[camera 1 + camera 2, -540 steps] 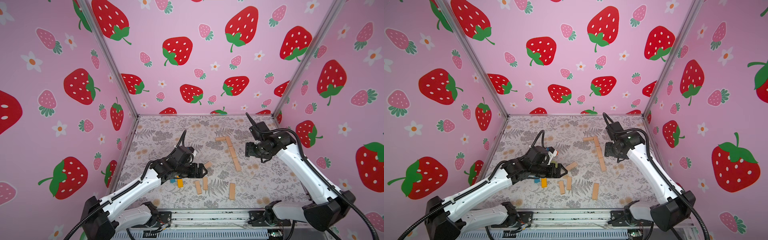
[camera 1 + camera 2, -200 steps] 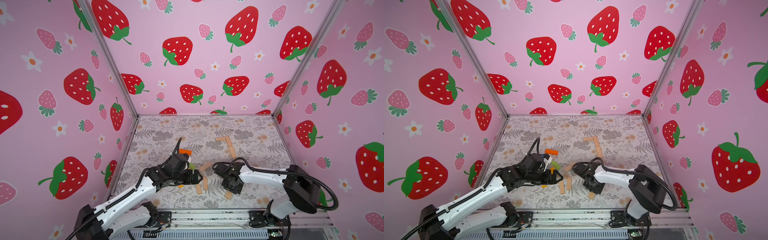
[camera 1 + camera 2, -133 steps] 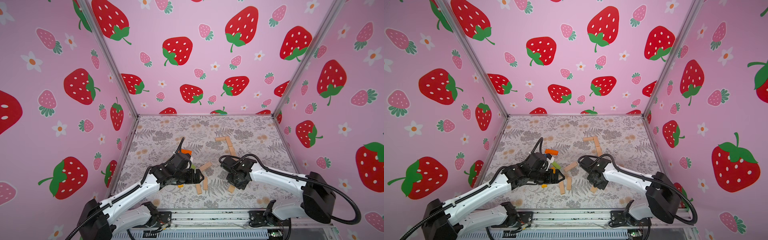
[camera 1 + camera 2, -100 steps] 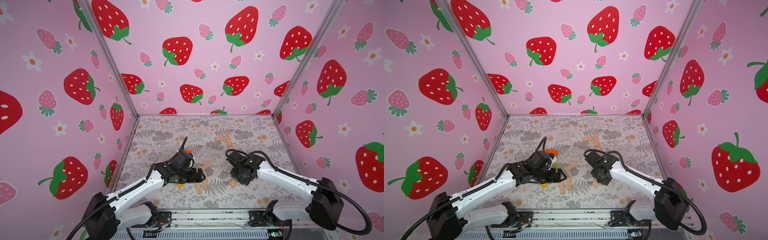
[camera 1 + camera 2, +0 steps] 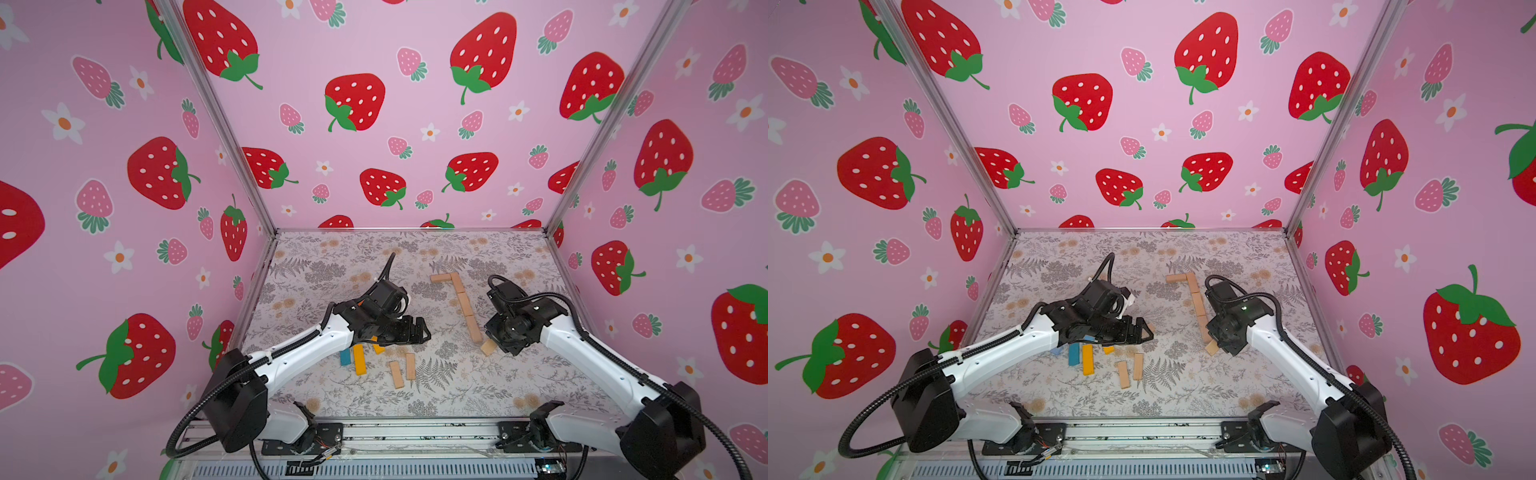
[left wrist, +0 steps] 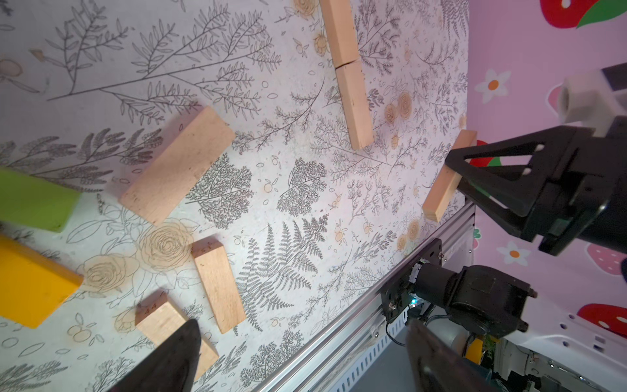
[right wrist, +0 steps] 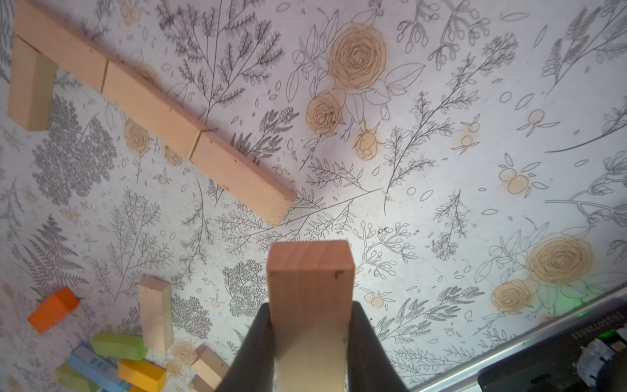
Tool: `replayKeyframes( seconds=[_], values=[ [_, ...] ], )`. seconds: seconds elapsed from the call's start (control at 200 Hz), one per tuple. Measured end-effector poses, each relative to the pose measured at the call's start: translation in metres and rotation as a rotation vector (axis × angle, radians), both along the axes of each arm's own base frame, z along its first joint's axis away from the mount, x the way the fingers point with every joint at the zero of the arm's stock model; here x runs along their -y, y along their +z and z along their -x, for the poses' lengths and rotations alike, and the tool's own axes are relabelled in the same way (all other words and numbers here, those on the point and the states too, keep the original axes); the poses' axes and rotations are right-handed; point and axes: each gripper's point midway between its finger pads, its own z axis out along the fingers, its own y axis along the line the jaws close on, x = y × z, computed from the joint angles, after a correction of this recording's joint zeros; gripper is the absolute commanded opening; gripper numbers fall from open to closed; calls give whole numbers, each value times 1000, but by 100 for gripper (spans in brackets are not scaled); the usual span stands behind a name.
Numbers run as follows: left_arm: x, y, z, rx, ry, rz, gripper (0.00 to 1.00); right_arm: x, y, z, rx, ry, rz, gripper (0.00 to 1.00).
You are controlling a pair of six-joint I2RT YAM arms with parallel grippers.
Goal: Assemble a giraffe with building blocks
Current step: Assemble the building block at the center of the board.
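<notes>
My right gripper [image 7: 310,315] is shut on a tan building block [image 7: 310,271], which sticks out past its fingertips. In both top views this block [image 5: 488,348] [image 5: 1212,348] hangs just off the near end of a row of tan blocks [image 5: 465,305] [image 5: 1197,300] [image 7: 152,105] laid end to end. One tan block [image 5: 440,277] lies crosswise at the row's far end. My left gripper [image 5: 419,330] [image 5: 1144,331] [image 6: 302,339] is open and empty above the loose pile. The pile holds tan blocks [image 5: 396,374] [image 6: 219,283], a yellow block [image 5: 359,359] and a blue block [image 5: 1074,354].
An aluminium rail [image 5: 415,432] runs along the mat's front edge. Pink strawberry walls [image 5: 623,270] close in the left, back and right sides. A green block [image 6: 34,200] and an orange block [image 7: 54,309] lie in the pile by the left arm.
My right gripper has carried the tan block from the front middle of the mat to the right and back, to the row's near end. The left gripper stayed open and shifted slightly right.
</notes>
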Motion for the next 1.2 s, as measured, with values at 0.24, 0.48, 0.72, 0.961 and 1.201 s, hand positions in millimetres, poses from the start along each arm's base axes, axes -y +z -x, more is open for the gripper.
replayKeyframes(
  seconds=[0.24,0.48,0.72,0.961,1.201],
  values=[
    [19,0,-9,-1,-37,27,95,40,3,-15,7,-127,-12,16],
    [25,-3,-8,-14,-61,43,96,76,0,-26,-3,-241,-19,15],
    [31,2,-9,-3,-78,77,95,102,-18,-38,-46,-318,-23,15],
    [35,7,-10,8,-90,106,96,113,-37,-52,-78,-350,-29,15],
    [36,5,-9,7,-92,110,95,111,-66,-64,-119,-346,-47,16]
  ],
)
